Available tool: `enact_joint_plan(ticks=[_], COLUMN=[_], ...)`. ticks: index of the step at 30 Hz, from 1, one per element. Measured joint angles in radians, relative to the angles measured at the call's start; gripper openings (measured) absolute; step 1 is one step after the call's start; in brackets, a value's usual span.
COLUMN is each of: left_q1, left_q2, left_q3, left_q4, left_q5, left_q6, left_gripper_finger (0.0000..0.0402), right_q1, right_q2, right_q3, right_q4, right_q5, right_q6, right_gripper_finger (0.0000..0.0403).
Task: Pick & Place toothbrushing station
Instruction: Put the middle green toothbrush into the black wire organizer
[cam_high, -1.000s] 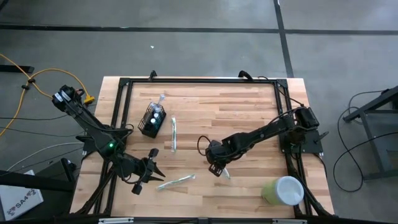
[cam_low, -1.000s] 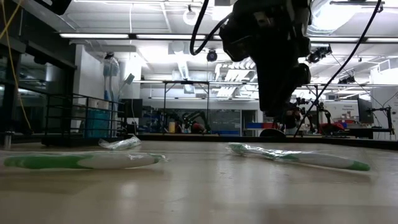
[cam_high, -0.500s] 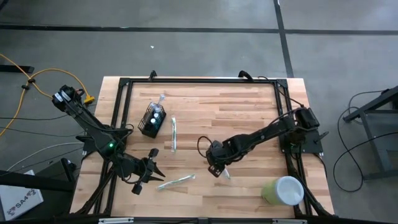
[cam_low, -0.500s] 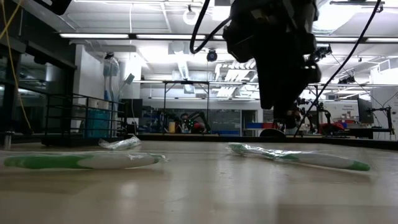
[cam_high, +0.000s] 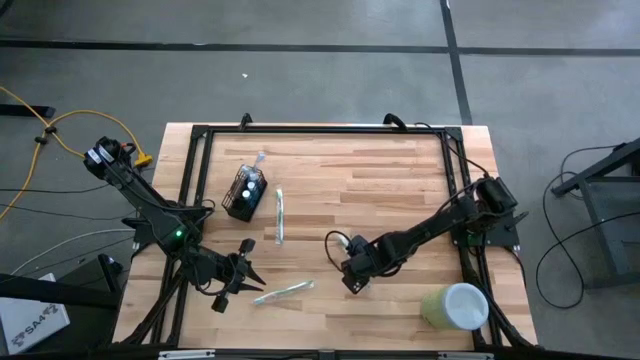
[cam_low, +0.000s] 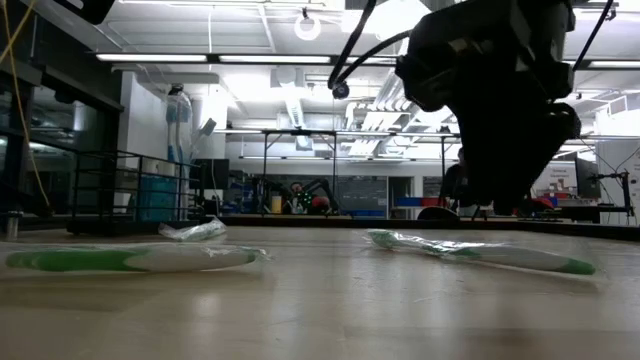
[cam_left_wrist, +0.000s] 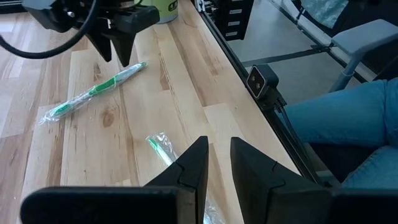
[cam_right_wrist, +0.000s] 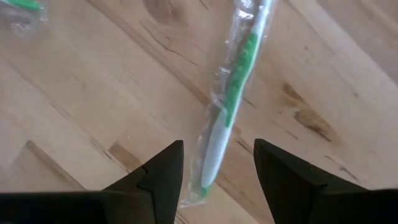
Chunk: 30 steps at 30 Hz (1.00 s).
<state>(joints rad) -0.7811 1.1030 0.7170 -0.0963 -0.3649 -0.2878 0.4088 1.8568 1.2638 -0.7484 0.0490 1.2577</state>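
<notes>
Right gripper (cam_right_wrist: 214, 165) now spread wide over wrapped toothbrush (cam_right_wrist: 233, 99), shifted nearer table's front edge. Ready to grab. Left gripper (cam_high: 237, 275) slightly open, holding nothing. Farther back, mesh holder (cam_high: 246, 193), standing apart.

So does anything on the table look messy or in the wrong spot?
Yes. The black wire-mesh holder cup stands upright at the table's far left. Three plastic-wrapped green and white toothbrushes lie loose on the wood: one beside the cup, one near the left gripper, one under the open right gripper.
</notes>
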Motion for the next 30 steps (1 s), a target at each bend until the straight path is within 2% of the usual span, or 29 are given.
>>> enact_joint_plan(ticks=[9,21,30], left_q1=[0.0,0.0,0.0], left_q2=[0.0,0.0,0.0], left_q3=[0.0,0.0,0.0], left_q4=[0.0,0.0,0.0], left_q5=[0.0,-0.001,-0.004], left_q6=[-0.009,-0.011,-0.011], left_gripper_finger=[0.0065,0.0065,0.0065], right_q1=[0.017,0.024,0.032], right_q2=[0.0,-0.002,-0.004], right_q3=[-0.075,-0.167,-0.181], right_q4=[0.127,0.214,0.229], right_q5=[0.003,0.008,0.03], right_q6=[0.046,0.11,0.129], right_gripper_finger=[0.0187,0.0187,0.0187])
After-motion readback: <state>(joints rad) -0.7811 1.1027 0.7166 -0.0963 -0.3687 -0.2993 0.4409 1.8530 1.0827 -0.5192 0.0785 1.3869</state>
